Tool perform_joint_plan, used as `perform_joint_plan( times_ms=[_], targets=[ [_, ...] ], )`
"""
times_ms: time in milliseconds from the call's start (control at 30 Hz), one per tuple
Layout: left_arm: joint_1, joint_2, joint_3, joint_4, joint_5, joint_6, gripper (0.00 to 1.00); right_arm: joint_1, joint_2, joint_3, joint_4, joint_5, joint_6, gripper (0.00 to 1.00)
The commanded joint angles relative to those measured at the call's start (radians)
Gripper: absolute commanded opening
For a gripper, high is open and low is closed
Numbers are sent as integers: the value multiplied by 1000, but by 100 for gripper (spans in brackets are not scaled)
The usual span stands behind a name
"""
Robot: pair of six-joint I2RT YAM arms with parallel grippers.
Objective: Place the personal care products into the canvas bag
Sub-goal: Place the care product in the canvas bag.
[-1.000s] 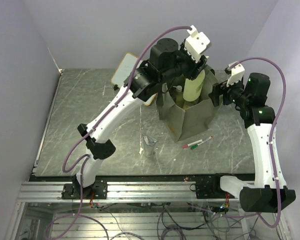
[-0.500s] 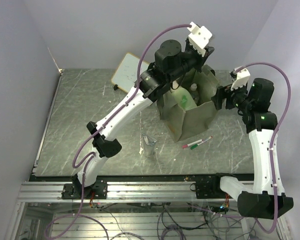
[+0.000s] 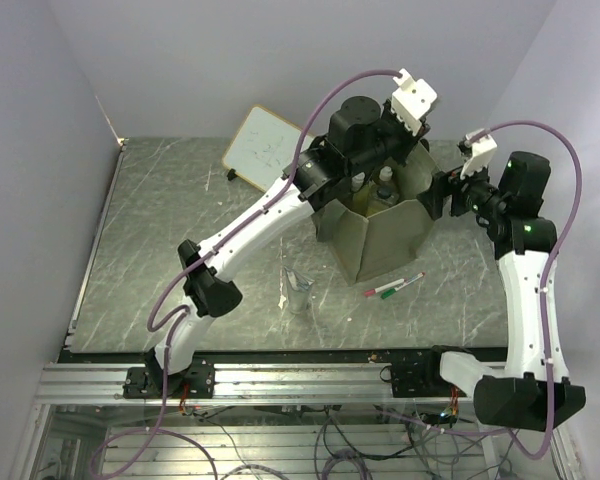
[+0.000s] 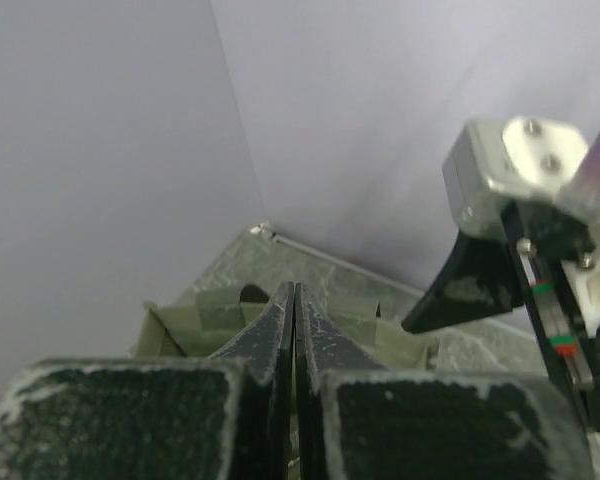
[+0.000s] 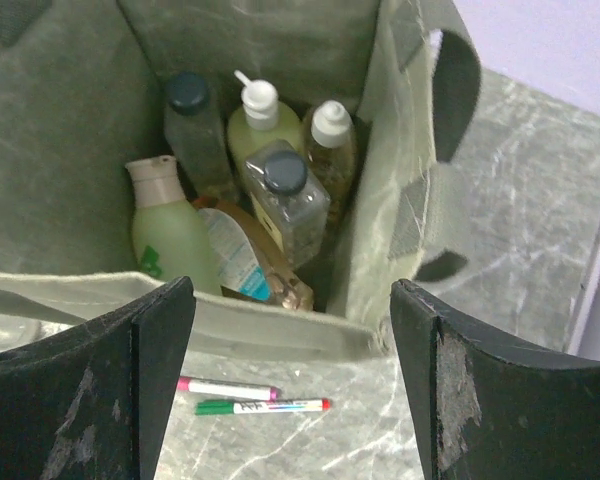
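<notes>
Left gripper [image 4: 295, 300]: its dark fingers are pressing flat against each other, and it is hanging above the far rim of the boxy olive-green canvas bag [image 3: 380, 235], which is standing open just below it. Right gripper [image 5: 290, 300]: its fingers are standing wide apart, and it is hovering just outside the bag's right wall, facing the open mouth; whether it is touching the cloth cannot be told. Six personal care products are standing packed together inside the bag, ahead of and below the right gripper. A pale-green plastic bottle with a beige flip cap [image 5: 165, 230] is leaning toward the left finger's side. An orange-pink bottle with a blue-and-white label [image 5: 242, 262] is lying tilted nearest the fingers. A clear square glass bottle with a dark round cap [image 5: 285, 205] is sitting just beyond it. A second clear square glass bottle with a dark cap [image 5: 192, 130] is standing farther back. A yellow-green pump bottle with a white nozzle [image 5: 258, 120] and an amber bottle with a white cap [image 5: 330, 140] are standing side by side at the far wall. A clear plastic pouch [image 3: 298, 290] is resting on the grey marbled tabletop [image 3: 160, 230], well apart from both grippers, toward the arm bases. A red marker pen [image 5: 225, 388] and a green marker pen [image 5: 262, 406] are lying beneath the right gripper, outside the bag. A wood-framed whiteboard [image 3: 265, 142] is lying to the left of the left gripper.
</notes>
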Motion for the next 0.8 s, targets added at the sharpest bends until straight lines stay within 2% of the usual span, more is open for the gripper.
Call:
perform_joint_plan(
  times_ms=[0, 200, 433, 567, 767],
  targets=[
    [11, -112, -53, -27, 7, 50, 7, -2, 60, 89, -28, -134, -30, 79],
    [81, -256, -257, -77, 20, 67, 8, 4, 140, 162, -15, -191, -46, 79],
    [206, -383, -433, -166, 239, 111, 24, 35, 227, 225, -17, -243, -52, 77],
    [274, -441, -503, -213, 341, 165, 32, 94, 251, 248, -42, -230, -83, 75],
    [297, -494, -580, -279, 443, 243, 42, 191, 281, 263, -36, -167, -92, 75]
  ],
)
